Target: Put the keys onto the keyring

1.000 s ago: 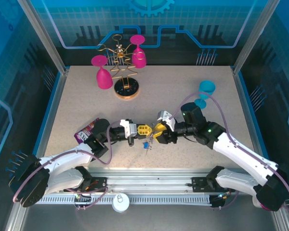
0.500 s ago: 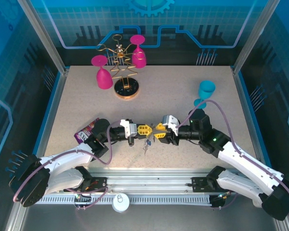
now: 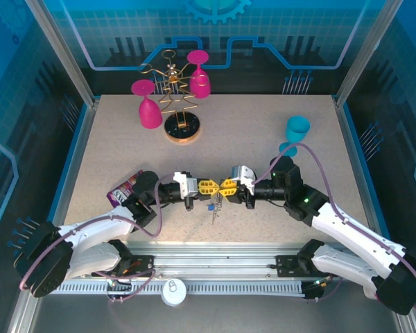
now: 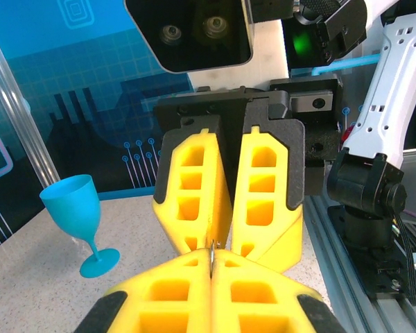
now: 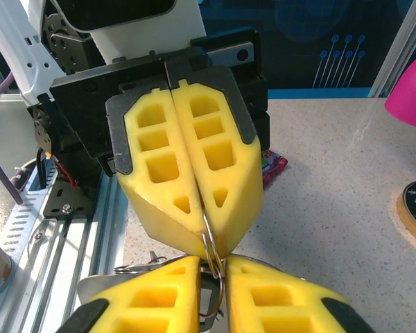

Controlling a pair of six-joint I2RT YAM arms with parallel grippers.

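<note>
Ring held between 2 grippers, centre of the tabletop's (image 3: 263, 132) near edge.
Both arms reach inward, level, tip to tip. Left gripper (image 3: 216, 187) is clenched on the ring (image 5: 209, 239). Right gripper (image 3: 224, 187) is nearly closed around it, firm hold cannot be told. Keys (image 3: 211, 207) hang beneath. Next: confirm the right grip, then thread a key.

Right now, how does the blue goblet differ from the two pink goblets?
Pose: the blue goblet stands upright, foot down; the pink goblets are inverted, bowls down. Place: the blue goblet stands alone at right; the pink goblets flank the gold rack, far side. Both are stemmed goblets.
</note>
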